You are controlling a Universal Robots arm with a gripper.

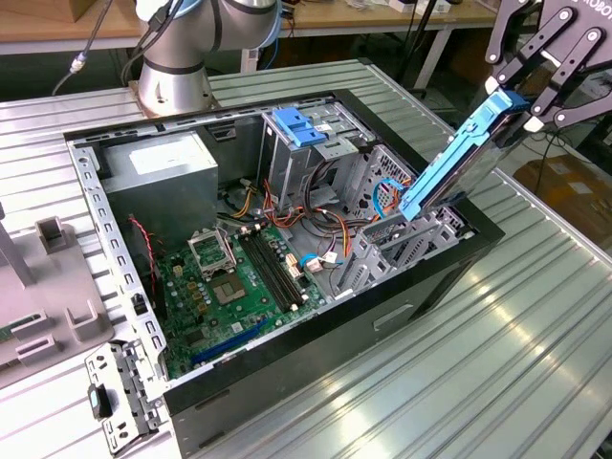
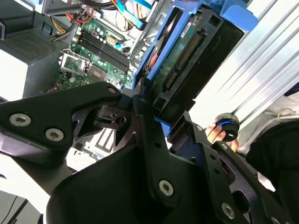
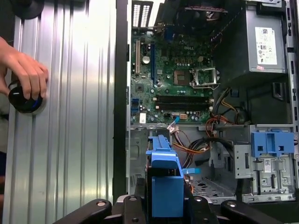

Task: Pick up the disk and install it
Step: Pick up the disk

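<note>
A flat silver hard drive with blue plastic side rails (image 1: 457, 161) tilts steeply, lower end dipping into the open black computer case (image 1: 316, 359).

Ribbed metal table (image 1: 535, 316) under open computer case (image 1: 316, 354), grey bracket (image 1: 120, 397)

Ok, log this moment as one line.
tool: shut on disk | disk: tilted, lower end at open case | install: not done

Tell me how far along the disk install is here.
Pick-up looks done: the claw is shut on the disk at its upper end. In hand: the disk hangs steeply tilted, its lower end at the metal drive bay by the computer case wall on the exterior view's right. Left: it is not seated; most of it sticks out above the case.
</note>
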